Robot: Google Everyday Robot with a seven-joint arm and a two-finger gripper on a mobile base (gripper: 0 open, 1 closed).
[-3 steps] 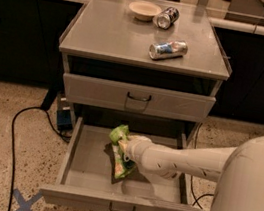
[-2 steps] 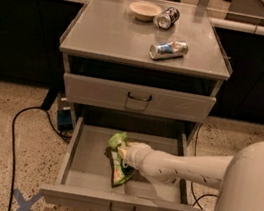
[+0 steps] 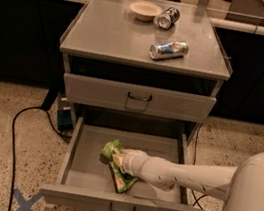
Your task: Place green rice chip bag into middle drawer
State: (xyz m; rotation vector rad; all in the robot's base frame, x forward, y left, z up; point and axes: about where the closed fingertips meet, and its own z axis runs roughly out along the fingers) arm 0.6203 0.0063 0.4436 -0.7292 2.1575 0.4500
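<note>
Gripper (image 3: 120,160) w/ green rice chip bag (image 3: 124,180) had shifted slightly toward the front of the open middle drawer (image 3: 85,168) vs. 0.7 s earlier, fingers opening at the bag's upper end, bag inside drawer, approx. centre.

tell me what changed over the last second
The gripper and the green rice chip bag have moved slightly down, toward the front of the open middle drawer. The front can, the back can, the bowl and the upper drawer stayed put.
</note>
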